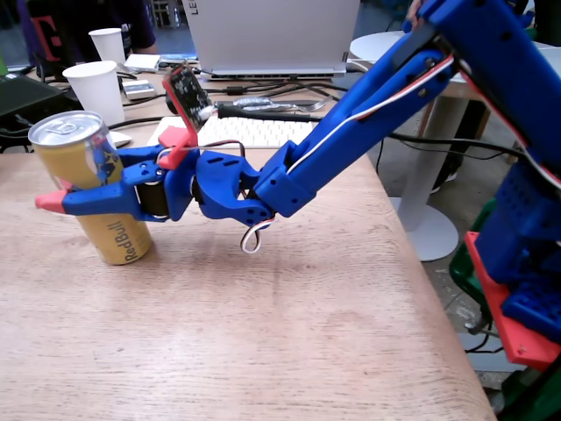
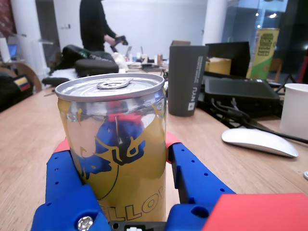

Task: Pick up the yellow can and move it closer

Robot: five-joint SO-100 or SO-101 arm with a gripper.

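Reaching low across table (image 1: 263,333), hand (image 1: 83,180) clamps yellow can (image 1: 92,175) (upright).

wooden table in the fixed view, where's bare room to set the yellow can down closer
The wooden table is bare across the whole near half, in front of the blue gripper clamping the upright yellow metal can. The far edge is crowded: white paper cups, white keyboard, cables and grey laptop.
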